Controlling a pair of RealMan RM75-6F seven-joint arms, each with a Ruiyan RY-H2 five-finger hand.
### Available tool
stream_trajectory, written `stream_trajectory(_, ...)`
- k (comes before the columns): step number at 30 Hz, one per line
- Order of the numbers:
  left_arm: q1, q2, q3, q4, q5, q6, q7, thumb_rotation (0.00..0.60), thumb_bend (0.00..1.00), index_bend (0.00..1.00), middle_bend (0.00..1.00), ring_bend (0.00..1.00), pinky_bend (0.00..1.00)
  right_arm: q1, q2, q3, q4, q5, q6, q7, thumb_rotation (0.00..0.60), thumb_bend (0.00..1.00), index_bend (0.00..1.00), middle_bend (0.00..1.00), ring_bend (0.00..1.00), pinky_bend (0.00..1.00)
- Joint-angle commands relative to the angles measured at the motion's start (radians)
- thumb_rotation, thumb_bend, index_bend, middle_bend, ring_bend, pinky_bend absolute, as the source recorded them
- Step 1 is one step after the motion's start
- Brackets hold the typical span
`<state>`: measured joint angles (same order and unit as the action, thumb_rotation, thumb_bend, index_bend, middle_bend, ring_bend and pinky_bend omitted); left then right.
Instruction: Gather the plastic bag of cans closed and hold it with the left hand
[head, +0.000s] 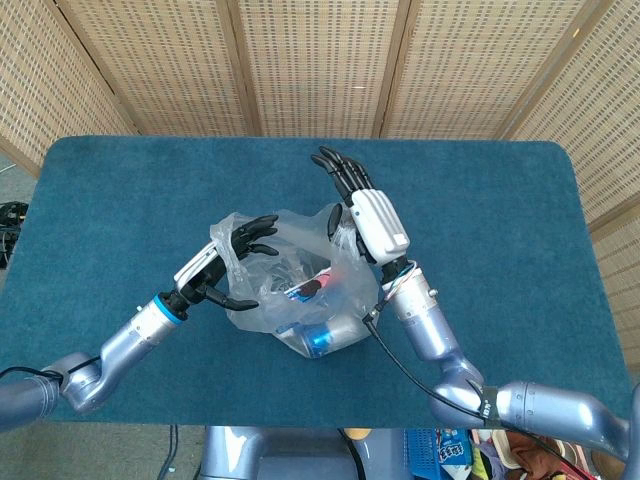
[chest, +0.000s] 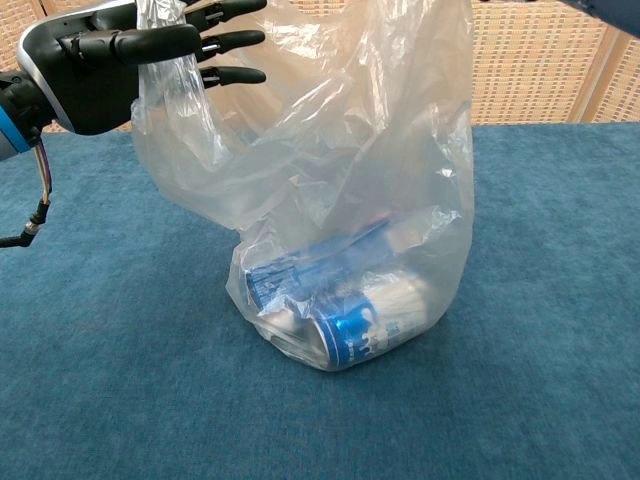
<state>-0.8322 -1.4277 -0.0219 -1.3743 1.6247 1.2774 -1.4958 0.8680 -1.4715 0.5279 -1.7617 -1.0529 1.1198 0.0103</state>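
Note:
A clear plastic bag stands mid-table with blue cans lying in its bottom. My left hand is at the bag's left rim with fingers spread. The plastic drapes over those fingers, and the thumb sticks out below. My right hand stands at the bag's right rim, fingers straight and pointing away from me, palm against the plastic. Its thumb is visible at the bag's rim. The chest view shows the bag held tall and the left hand, but not the right hand.
The blue table cloth spreads wide on every side of the bag. A woven cane screen stands behind the table's far edge. The right arm's cable hangs near the bag's right side.

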Motion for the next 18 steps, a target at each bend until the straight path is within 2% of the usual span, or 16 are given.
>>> stream_trajectory(1, -0.001, -0.005, -0.005, -0.001, 0.005, -0.003, 0.002, 0.600, 0.07, 0.12, 0.06, 0.09, 0.19, 0.021, -0.003, 0.009, 0.000, 0.023, 0.000, -0.036, 0.600, 0.99, 0.07, 0.05, 0.00, 0.02)
stream_trajectory(10, -0.006, -0.008, -0.012, -0.034, 0.034, 0.003, -0.006, 0.600, 0.07, 0.12, 0.06, 0.09, 0.20, 0.066, 0.003, 0.031, -0.017, 0.080, -0.001, -0.115, 0.600, 0.99, 0.07, 0.05, 0.00, 0.02)
stream_trajectory(18, -0.033, -0.029, -0.035, -0.073, 0.030, -0.036, 0.021, 0.600, 0.06, 0.11, 0.06, 0.09, 0.20, 0.112, 0.016, 0.059, -0.049, 0.156, 0.005, -0.196, 0.600, 0.99, 0.07, 0.05, 0.00, 0.02)
